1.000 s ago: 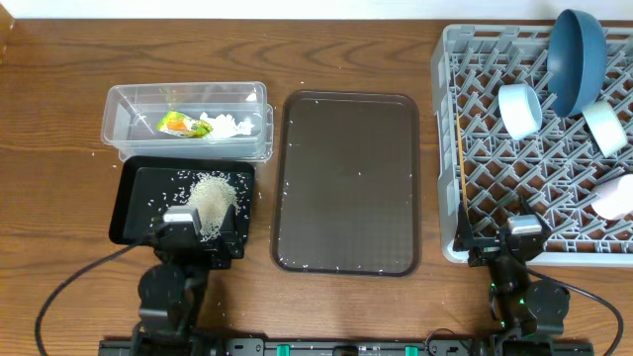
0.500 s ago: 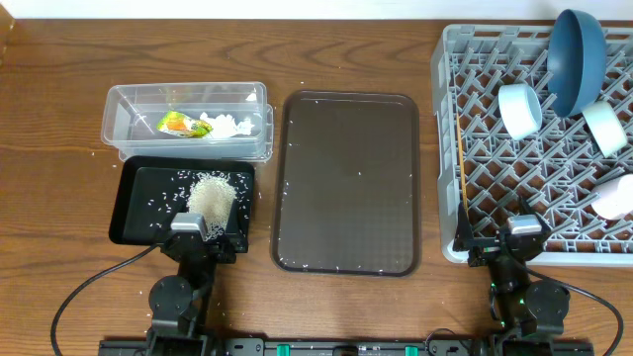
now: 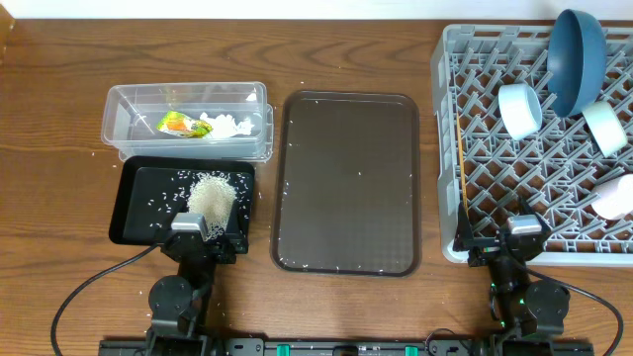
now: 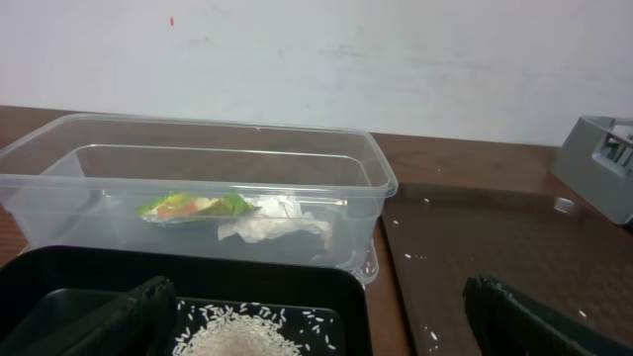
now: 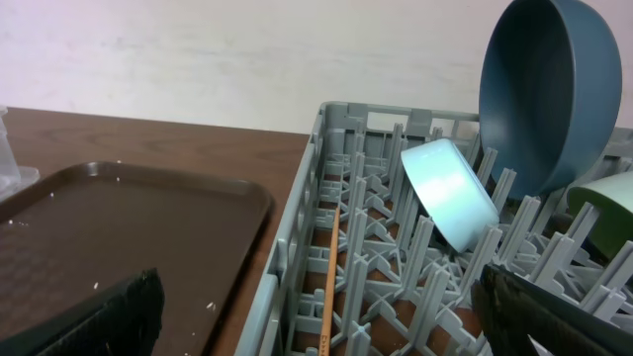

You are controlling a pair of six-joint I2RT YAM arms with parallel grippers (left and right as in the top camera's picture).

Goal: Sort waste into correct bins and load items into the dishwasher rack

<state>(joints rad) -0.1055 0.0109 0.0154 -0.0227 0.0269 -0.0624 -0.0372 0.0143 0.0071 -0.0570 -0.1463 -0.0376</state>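
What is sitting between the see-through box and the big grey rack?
The brown serving tray lies flat on the table between the clear tub and the grey rack. The overhead view shows it.

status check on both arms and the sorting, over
Left gripper, right gripper open, empty. Yellow-green snack wrapper, white tissue in clear plastic tub; rice pile in black tray; dishes in grey plastic rack. Stray grains on brown tray.

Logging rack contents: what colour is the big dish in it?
The dish is dark blue; right wrist view.
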